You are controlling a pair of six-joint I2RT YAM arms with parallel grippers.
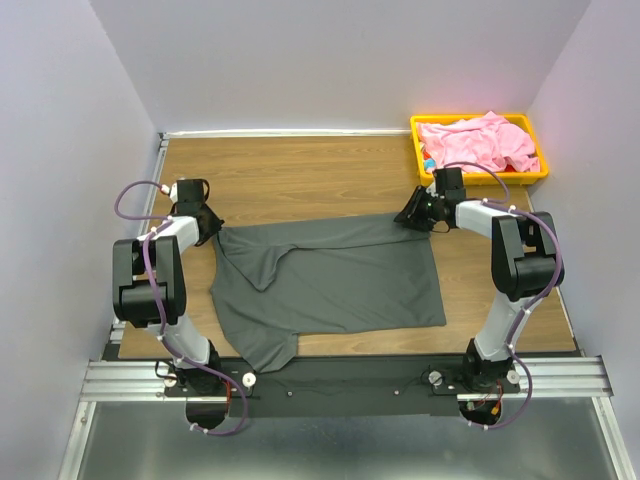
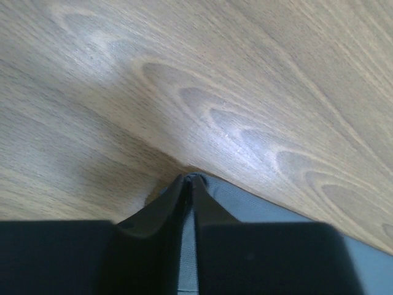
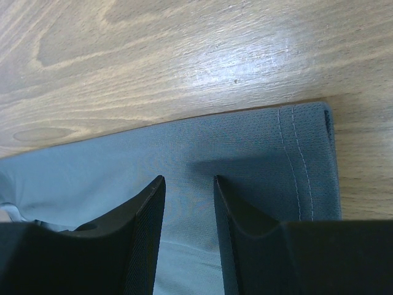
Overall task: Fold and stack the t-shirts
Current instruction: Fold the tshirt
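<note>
The dark charcoal grey t-shirt (image 1: 330, 280) lies spread on the wooden table (image 1: 300, 170), partly folded. My left gripper (image 1: 207, 226) is at its far left corner, shut on the cloth edge (image 2: 245, 206); grey cloth shows between the closed fingers (image 2: 209, 212). My right gripper (image 1: 411, 216) is at the shirt's far right corner, open, its fingers (image 3: 147, 209) just above the hemmed cloth (image 3: 258, 147). The light pink t-shirt (image 1: 478, 142) lies crumpled in the yellow tray (image 1: 532, 174) at the far right.
The yellow tray stands at the table's far right corner, just behind my right arm. Grey walls close in the table at left, back and right. A black rail (image 1: 340, 380) runs along the near edge.
</note>
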